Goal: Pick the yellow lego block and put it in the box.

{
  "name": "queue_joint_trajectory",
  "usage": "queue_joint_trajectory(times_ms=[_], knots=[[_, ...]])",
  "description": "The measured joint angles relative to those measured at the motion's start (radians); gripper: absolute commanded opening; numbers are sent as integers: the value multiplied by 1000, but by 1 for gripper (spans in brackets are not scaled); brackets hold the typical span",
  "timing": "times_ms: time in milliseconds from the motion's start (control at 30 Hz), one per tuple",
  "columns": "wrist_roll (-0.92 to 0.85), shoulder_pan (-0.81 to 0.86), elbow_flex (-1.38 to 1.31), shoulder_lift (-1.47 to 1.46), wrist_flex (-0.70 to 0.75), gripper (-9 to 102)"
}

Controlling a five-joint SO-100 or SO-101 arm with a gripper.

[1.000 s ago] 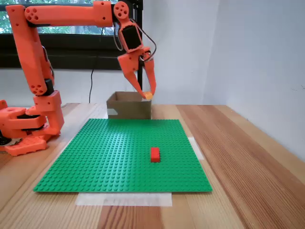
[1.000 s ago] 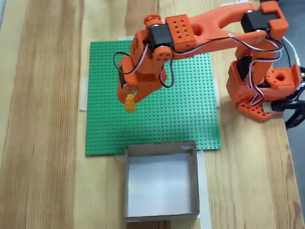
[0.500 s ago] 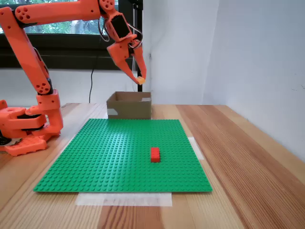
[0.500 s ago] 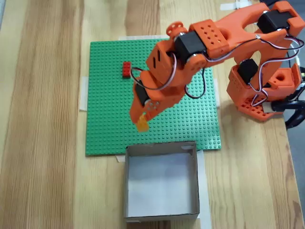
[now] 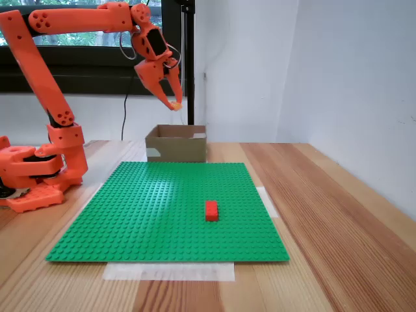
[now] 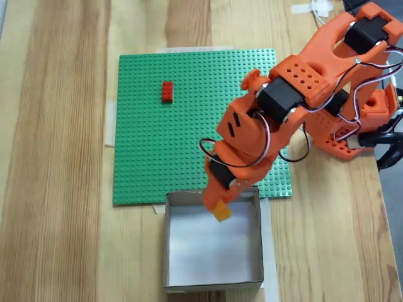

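While the arm (image 5: 78, 19) reaches out high over the table (image 5: 338, 208), its gripper (image 5: 174, 104) points down with the jaws pinching the yellow block (image 5: 175, 105) at their tips.

Item: yellow block. Held between the jaw tips, clear of every surface. In a fixed view from above the gripper (image 6: 219, 211) and block (image 6: 221, 211) lie over the near edge of the box (image 6: 258, 239) opening, just inside the wall that faces the baseplate. In a fixed view from the side the block hangs well above the box (image 5: 175, 146), a little to the left of its middle.

Item: box. Brown cardboard, low, open at the top, pale inside. Sits below the jaws, touching the baseplate's edge; nothing can be seen lying inside it.

Item: baseplate (image 6: 145, 138). Green, studded, flat on the table, taped at its edges. Lies behind the jaws on the arm's side of the box; in the side view the baseplate (image 5: 169, 208) spreads in front of the box.

Item: red brick (image 6: 167, 92). Stands on the baseplate, well apart from the jaws, toward the plate's far corner in the view from above; in the side view the red brick (image 5: 211, 210) is near the front.

Item: arm base (image 5: 39, 169). Orange, set on the table beside the baseplate, well apart from the jaws.
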Motion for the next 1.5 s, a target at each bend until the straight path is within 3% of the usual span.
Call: queue_joint_trajectory(times_ms=[367, 933, 1500], knots=[[15, -11, 23, -147, -44, 5], [48, 2, -187, -497, -75, 6], [98, -18, -199, -591, -95, 7]])
